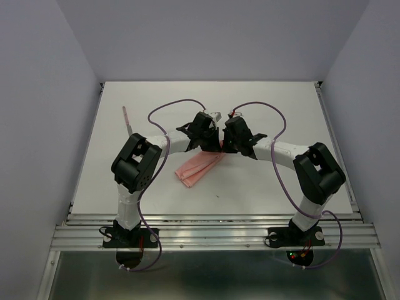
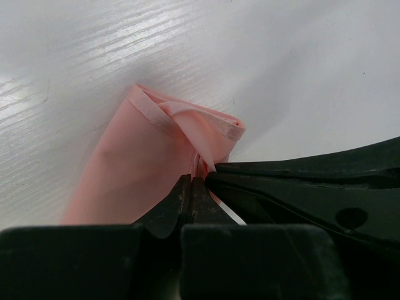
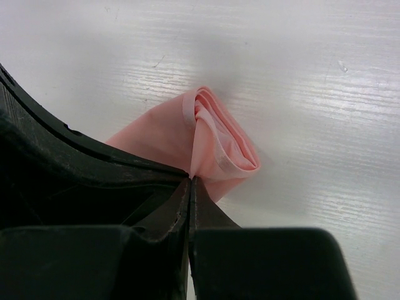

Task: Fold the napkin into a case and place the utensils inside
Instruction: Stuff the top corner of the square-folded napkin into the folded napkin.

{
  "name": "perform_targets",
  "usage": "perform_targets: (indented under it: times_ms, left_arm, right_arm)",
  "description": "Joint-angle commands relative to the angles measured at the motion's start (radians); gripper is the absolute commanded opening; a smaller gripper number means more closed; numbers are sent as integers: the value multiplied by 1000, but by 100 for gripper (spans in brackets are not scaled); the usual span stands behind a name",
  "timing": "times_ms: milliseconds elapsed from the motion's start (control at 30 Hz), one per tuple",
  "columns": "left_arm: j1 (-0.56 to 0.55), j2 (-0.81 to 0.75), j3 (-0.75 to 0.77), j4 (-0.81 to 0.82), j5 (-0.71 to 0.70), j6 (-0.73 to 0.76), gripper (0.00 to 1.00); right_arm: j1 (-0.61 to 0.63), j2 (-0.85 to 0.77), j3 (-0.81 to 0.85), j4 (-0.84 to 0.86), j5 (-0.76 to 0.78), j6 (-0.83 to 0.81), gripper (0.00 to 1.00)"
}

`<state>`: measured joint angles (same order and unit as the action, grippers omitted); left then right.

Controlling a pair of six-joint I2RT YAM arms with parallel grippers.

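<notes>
Ok, spotting the utensils (image 1: pixel 127 119) far left on the surface (image 1: pixel 269 106), nearer the left arm, well apart from the cloth; count unclear. Left end effector (image 2: pixel 192 186) clenched on the far end of the napkin (image 1: pixel 199 167), long axis running near-left to far-right. Right end effector (image 3: pixel 190 186) clenched on that same end, just beside the left one. Wrist views exposing the layered open mouth; top view hiding it behind both wrists.
</notes>
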<state>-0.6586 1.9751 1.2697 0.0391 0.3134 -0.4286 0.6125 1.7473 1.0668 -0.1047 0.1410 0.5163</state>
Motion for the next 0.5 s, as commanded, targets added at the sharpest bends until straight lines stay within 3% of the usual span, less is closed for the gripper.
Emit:
perform_targets:
  times_ms: [0,467]
  left_arm:
    - [-1,-24,11,54,30,2,0]
    - [-10,51,42,88,56,-24,0]
  right_arm:
    - [12,-23,12,25,0,-1,1]
    - [12,-19,15,22,-1,-2,1]
